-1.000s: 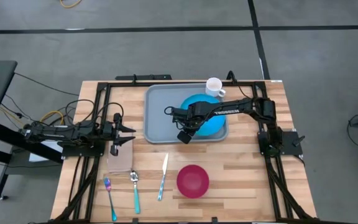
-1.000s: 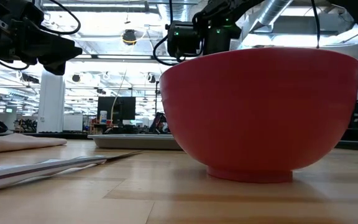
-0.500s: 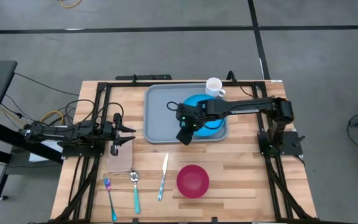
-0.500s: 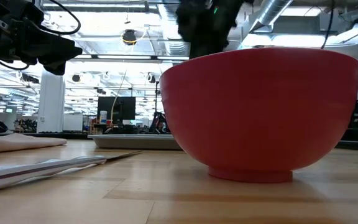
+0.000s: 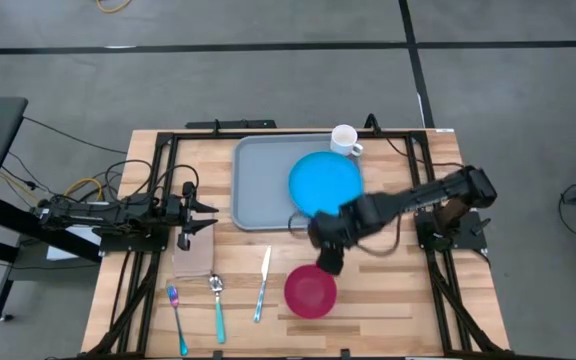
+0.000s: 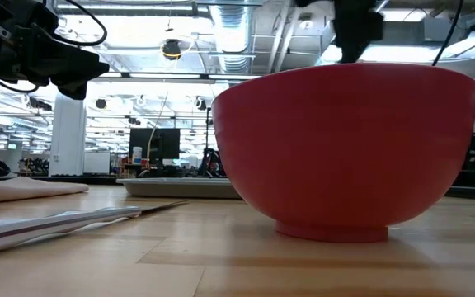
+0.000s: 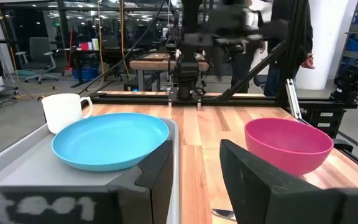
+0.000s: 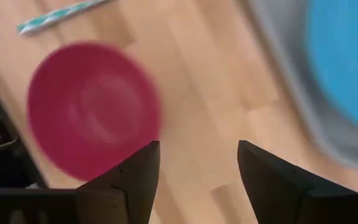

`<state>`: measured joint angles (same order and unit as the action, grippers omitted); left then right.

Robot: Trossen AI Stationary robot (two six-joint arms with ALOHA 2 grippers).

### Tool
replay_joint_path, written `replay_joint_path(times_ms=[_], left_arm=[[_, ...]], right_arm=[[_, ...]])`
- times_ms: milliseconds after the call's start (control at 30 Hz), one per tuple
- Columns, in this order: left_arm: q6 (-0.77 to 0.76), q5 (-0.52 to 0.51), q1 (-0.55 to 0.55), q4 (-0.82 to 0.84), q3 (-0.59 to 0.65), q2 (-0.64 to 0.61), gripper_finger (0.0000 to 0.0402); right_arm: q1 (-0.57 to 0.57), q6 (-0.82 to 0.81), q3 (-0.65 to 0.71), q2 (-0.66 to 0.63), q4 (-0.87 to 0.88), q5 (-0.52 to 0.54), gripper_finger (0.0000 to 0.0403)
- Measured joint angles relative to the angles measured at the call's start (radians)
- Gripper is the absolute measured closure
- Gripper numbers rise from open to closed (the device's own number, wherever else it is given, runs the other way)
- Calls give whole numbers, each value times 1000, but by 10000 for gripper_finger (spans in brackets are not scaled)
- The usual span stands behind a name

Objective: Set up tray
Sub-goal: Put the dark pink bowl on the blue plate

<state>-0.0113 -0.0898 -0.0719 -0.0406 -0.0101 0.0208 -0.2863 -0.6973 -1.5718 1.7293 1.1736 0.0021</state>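
Grey-blue plastic rectangular tray [image 5: 263, 185] lies flat on the wooden tabletop [image 5: 388, 285], holding a round bright-blue plate [image 5: 325, 182]. A white mug [image 5: 345, 140] stands at the tray's far corner. The right claw [image 5: 330, 262], open and empty, hovers between the tray and a round pink bowl [image 5: 310, 291]. The left claw [image 5: 208, 209], fingers apart, waits beside the tray's left edge.
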Motion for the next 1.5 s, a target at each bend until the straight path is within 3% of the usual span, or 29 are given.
replay_joint_path(times_ms=[267, 567, 1267, 1500], left_arm=[[0, 0, 0, 0, 0, 0, 280], [0, 0, 0, 0, 0, 0, 280], [0, 0, 0, -3, 0, 6, 280], [0, -1, 0, 0, 0, 27, 280]], right_arm=[[-143, -220, 133, 21, -124, 30, 202], [-154, -356, 208, 27, -232, 35, 227], [-80, -254, 223, 143, -325, -30, 238], [-65, -217, 225, 155, -317, -75, 296]])
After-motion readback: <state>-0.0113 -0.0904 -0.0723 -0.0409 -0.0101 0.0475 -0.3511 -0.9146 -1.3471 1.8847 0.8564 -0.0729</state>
